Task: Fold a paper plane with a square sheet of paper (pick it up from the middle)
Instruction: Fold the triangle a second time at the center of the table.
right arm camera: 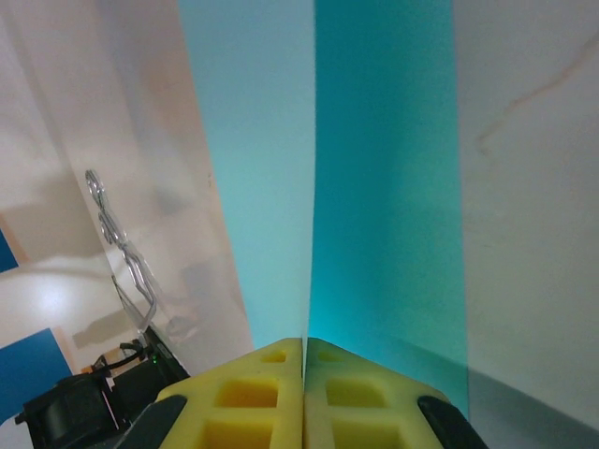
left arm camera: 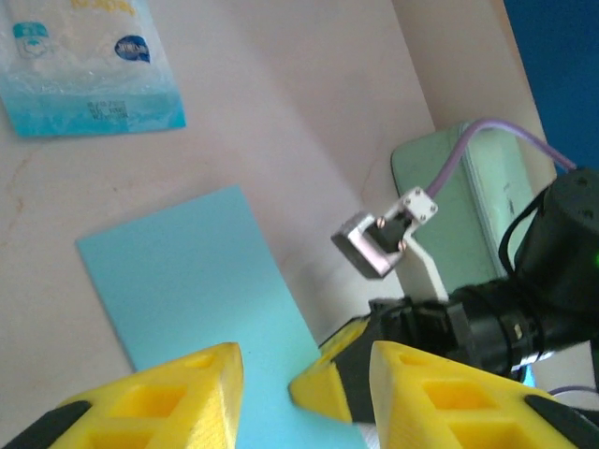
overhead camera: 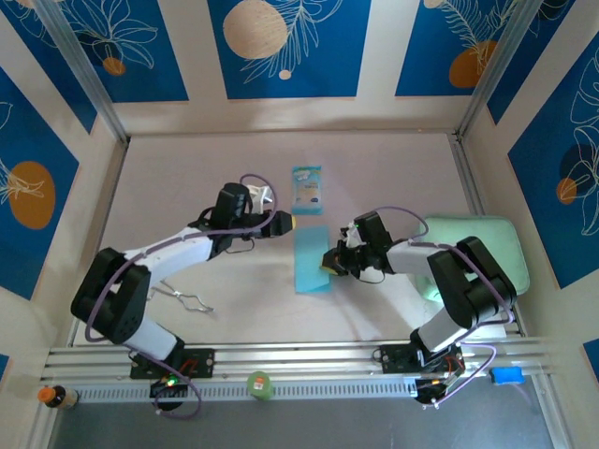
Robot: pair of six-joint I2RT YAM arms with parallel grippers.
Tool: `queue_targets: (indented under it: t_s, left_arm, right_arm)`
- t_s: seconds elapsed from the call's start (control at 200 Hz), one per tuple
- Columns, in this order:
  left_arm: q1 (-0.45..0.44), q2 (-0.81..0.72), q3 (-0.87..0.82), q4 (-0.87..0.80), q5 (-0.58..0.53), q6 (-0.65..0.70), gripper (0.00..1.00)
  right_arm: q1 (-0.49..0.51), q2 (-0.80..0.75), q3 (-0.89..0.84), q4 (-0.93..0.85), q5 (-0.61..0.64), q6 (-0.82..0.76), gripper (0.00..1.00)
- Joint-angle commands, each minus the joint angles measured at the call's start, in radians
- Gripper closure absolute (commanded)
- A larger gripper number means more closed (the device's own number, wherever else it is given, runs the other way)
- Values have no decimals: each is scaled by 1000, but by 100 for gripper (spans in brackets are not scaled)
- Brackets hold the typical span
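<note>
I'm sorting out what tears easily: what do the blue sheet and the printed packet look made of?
The blue sheet looks like thin matte paper: even colour, no glare, bent along a sharp straight line. The printed packet is probably glossy plastic film: it looks crinkled, with shiny highlights.

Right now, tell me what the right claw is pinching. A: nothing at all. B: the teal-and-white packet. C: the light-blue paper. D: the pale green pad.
C: in the right wrist view the right claw has its yellow fingers shut together on the light-blue paper, which runs out from between them.
</note>
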Motion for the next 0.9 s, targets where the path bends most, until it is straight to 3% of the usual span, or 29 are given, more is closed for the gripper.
queue_targets:
  t_s: [0.0,0.19,0.36,0.51,0.7,0.89]
  left_arm:
    - [-39,-51,-54,-16,-83,71,59]
    - [-158,-112,-120,20,-199,210,59]
    - [-313,-136,-207,133,-328,429,58]
    - [-460,-93,-201,133,-450,606,54]
    - [-604,-4,-159,115,-628,686,46]
    - [-679,67,-130,138,-783,748,42]
  right_arm:
    - [-2,-4,6,5,-32,-16,92]
    - [-11,19,19,10,-84,-51,80]
    - [-24,35,32,-6,-92,-59,80]
    - [-32,42,37,-6,-99,-52,80]
    - [-37,44,42,-2,-112,-42,81]
    - [-42,43,41,0,-115,-30,83]
